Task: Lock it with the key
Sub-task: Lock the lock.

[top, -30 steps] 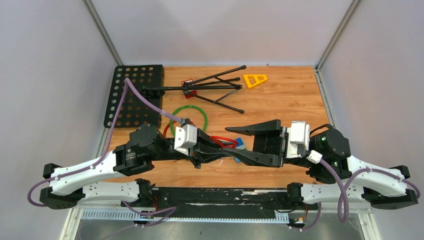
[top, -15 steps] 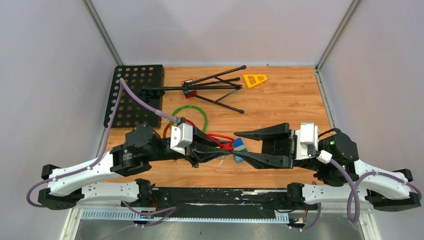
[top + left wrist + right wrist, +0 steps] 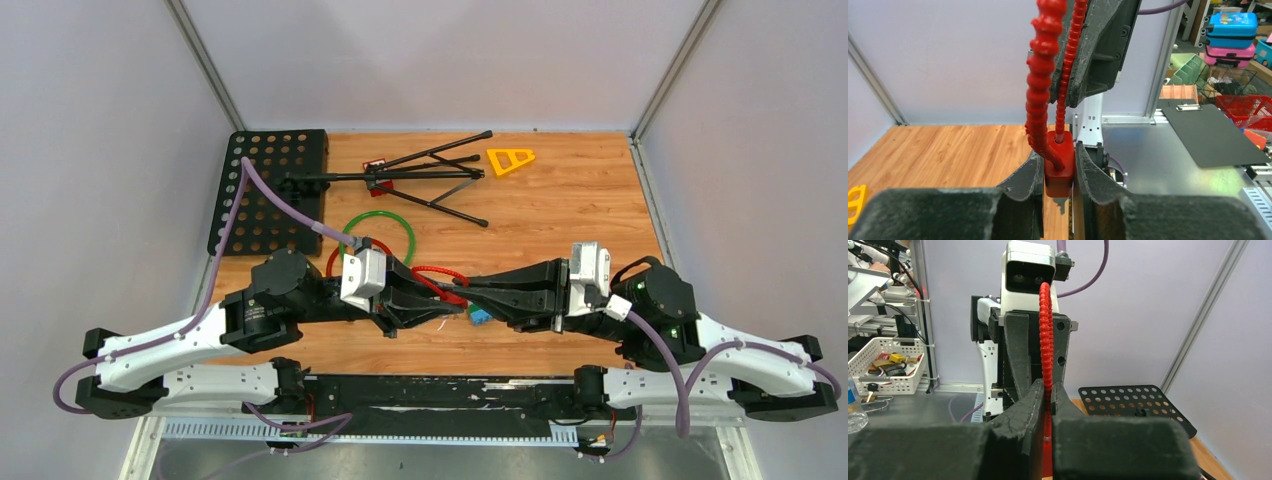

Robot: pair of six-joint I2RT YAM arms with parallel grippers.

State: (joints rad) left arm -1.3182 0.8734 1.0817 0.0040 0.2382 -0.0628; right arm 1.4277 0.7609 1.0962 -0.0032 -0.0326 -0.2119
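Observation:
The lock is a red block (image 3: 1059,172) with a red ribbed cable (image 3: 1040,85) looping out of its top. My left gripper (image 3: 1058,161) is shut on the block, one pad on each side, and holds it above the wooden table. In the top view the left gripper (image 3: 438,297) and the right gripper (image 3: 470,291) meet tip to tip over the cable (image 3: 440,273). My right gripper (image 3: 1047,390) is shut on the ribbed cable (image 3: 1045,330). A small blue piece (image 3: 480,317), perhaps the key, lies under the right fingers; it is too small to tell.
A black perforated plate (image 3: 268,190) lies at the back left. A folded black stand (image 3: 400,180) and a yellow triangle (image 3: 510,160) lie near the back wall. A green ring (image 3: 378,235) sits behind the left wrist, and a red ring (image 3: 335,262) is partly under it.
My right gripper moved down a little, and its half-open jaws closed onto the red cable. The left gripper stayed in place with the lock.

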